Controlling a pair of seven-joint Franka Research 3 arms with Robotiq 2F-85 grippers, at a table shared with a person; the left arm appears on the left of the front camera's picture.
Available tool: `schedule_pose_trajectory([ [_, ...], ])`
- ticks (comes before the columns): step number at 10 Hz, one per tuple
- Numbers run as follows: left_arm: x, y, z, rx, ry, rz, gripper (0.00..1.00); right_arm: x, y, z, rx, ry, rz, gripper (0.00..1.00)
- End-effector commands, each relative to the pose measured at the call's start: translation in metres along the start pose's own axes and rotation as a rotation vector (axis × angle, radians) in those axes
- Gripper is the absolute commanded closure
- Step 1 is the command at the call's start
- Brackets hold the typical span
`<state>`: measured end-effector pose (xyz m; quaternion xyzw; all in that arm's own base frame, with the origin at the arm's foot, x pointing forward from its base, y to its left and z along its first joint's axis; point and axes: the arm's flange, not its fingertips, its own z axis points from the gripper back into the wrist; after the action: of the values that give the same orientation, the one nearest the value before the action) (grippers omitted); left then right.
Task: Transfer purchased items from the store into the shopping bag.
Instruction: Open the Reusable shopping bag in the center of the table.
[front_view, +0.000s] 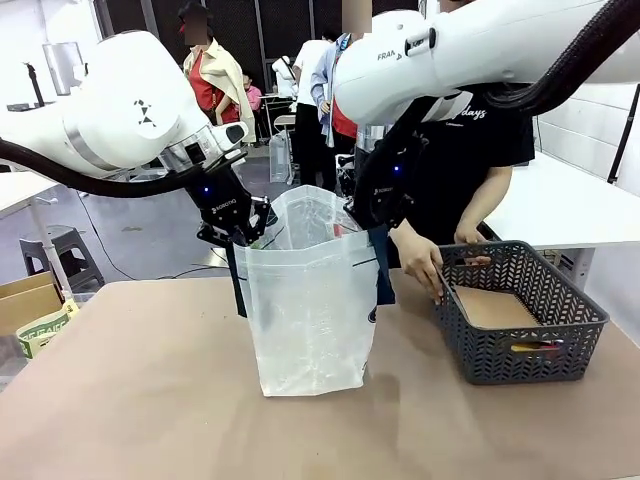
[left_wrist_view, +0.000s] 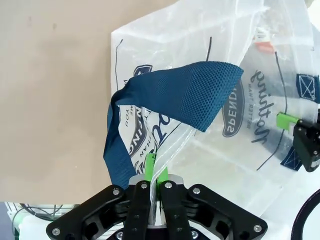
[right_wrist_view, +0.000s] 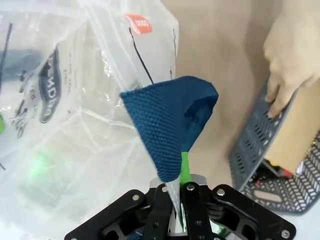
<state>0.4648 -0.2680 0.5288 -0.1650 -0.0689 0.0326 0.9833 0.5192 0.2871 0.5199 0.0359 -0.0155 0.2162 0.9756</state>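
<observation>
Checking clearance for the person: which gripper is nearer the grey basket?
Right. The right gripper grips the shopping bag rim on the side facing the basket; the left gripper grips the opposite rim, with the bag between.

Bystander items on and beside the work surface.
Grey lattice basket (front_view: 560, 345) lower right on brown table (front_view: 150, 400), cardboard sheet (front_view: 495, 307) inside; grey stool (front_view: 62, 250) middle left.

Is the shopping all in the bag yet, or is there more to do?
Done so far: the bag stands open on the table, with the left gripper and right gripper each shut on its rim. In hand: a person's hand grips the basket beside it. Left: tan cardboard and something red and yellow lie in the basket, so packing looks unfinished. The bag's contents are too dim to tell.
</observation>
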Motion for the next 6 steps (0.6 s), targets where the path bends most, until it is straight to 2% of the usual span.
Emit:
schedule_pose_trajectory([
  [1,-0.005,0.012,-0.001,0.027,0.005,0.02,1.0,-0.012,-0.011,-0.006,0.012,-0.048,0.027,1.0],
  [3,0.0,0.019,-0.002,0.012,-0.001,0.027,1.0,-0.011,-0.016,-0.004,0.079,-0.057,0.02,1.0],
  [6,0.002,0.022,-0.001,-0.07,0.007,-0.112,1.0,-0.011,-0.015,-0.003,0.107,-0.07,0.033,1.0],
])
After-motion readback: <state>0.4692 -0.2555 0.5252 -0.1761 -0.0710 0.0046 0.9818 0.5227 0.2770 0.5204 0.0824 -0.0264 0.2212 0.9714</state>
